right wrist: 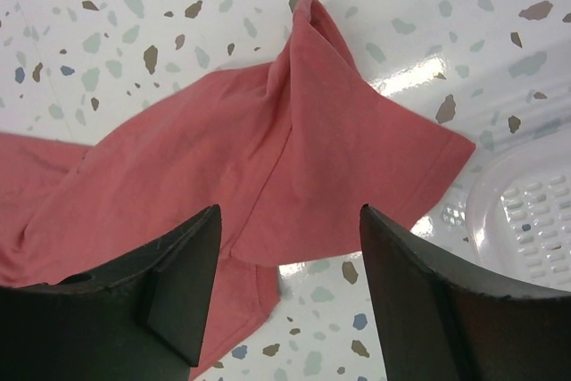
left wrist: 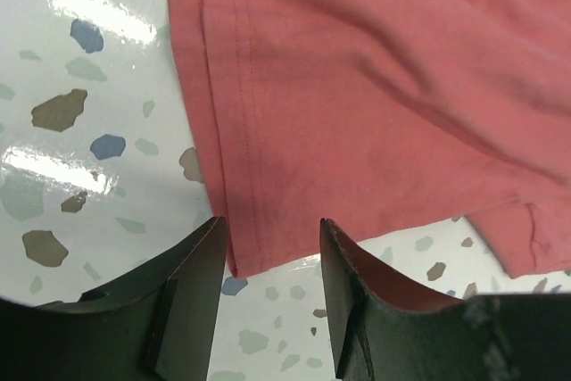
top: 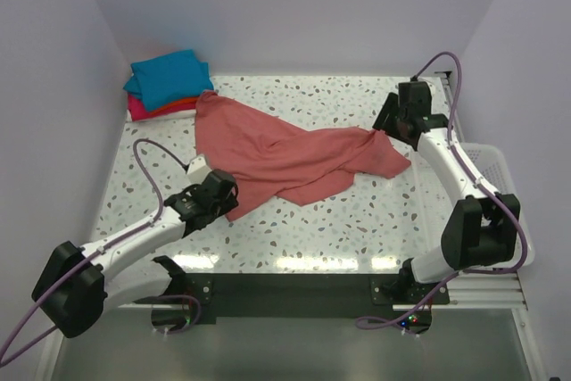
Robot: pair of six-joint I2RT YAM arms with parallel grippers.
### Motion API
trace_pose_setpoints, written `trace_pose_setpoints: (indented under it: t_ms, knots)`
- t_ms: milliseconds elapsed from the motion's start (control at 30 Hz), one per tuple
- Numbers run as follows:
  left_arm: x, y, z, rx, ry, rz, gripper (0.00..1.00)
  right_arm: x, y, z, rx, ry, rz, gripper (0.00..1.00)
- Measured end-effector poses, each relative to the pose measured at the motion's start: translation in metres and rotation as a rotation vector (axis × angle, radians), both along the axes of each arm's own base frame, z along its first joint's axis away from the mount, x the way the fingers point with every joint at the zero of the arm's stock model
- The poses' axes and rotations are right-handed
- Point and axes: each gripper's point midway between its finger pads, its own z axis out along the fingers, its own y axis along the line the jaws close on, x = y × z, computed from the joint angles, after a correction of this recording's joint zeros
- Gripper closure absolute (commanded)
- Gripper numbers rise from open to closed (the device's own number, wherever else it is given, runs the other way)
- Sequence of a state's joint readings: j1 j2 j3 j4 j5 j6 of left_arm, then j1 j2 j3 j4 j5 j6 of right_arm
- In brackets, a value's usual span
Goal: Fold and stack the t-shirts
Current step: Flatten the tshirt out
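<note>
A salmon-pink t-shirt [top: 285, 153] lies crumpled across the middle of the table. At the back left is a stack of folded t-shirts with a teal-blue one [top: 169, 78] on top and orange and magenta-pink [top: 141, 110] edges below it. My left gripper [top: 227, 198] stands open at the shirt's near-left hem. In the left wrist view the hem corner [left wrist: 243, 252] lies on the table just inside the left gripper [left wrist: 272, 252], ungripped. My right gripper [top: 385, 127] hovers open over the shirt's right end. The pink sleeve [right wrist: 357, 149] spreads below the right gripper [right wrist: 290, 238].
A white mesh basket [top: 496, 171] stands at the table's right edge, its rim [right wrist: 526, 211] close to the right gripper. Bare terrazzo tabletop [top: 357, 220] shows in front of the shirt. Walls close in on the left, back and right.
</note>
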State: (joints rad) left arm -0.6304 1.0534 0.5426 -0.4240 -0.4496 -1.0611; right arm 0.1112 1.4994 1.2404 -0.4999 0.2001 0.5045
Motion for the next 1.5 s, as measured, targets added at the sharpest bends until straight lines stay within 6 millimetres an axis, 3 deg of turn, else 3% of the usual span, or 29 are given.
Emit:
trace_pose_setpoints:
  t_ms: [300,667,767,900,967,1100,1400,1500]
  knots:
    - [-0.012,-0.008,-0.020,0.025,0.057,0.027,0.49,-0.010,-0.001,-0.019,-0.005,0.047,0.000,0.34]
    - [-0.012,-0.007,-0.043,0.077,0.111,0.035,0.52,-0.011,-0.002,-0.024,-0.009,0.058,-0.003,0.34]
    - [-0.012,-0.008,-0.047,0.082,0.120,0.034,0.62,-0.010,-0.003,-0.029,-0.016,0.070,-0.009,0.34]
    - [-0.012,-0.008,-0.047,0.085,0.117,0.030,0.90,-0.009,-0.004,-0.034,-0.021,0.082,-0.013,0.33]
    - [-0.012,-0.006,-0.044,0.092,0.113,0.027,0.99,-0.009,-0.005,-0.038,-0.023,0.093,-0.014,0.33]
    - [0.000,0.009,-0.025,0.080,0.069,0.055,1.00,-0.009,-0.007,-0.048,-0.028,0.121,-0.016,0.33]
    - [0.051,0.093,0.072,0.044,-0.171,0.251,1.00,-0.013,-0.007,-0.064,-0.032,0.162,-0.011,0.32]
    - [0.057,0.119,0.083,0.058,-0.186,0.302,1.00,-0.019,-0.006,-0.073,-0.026,0.184,-0.003,0.32]
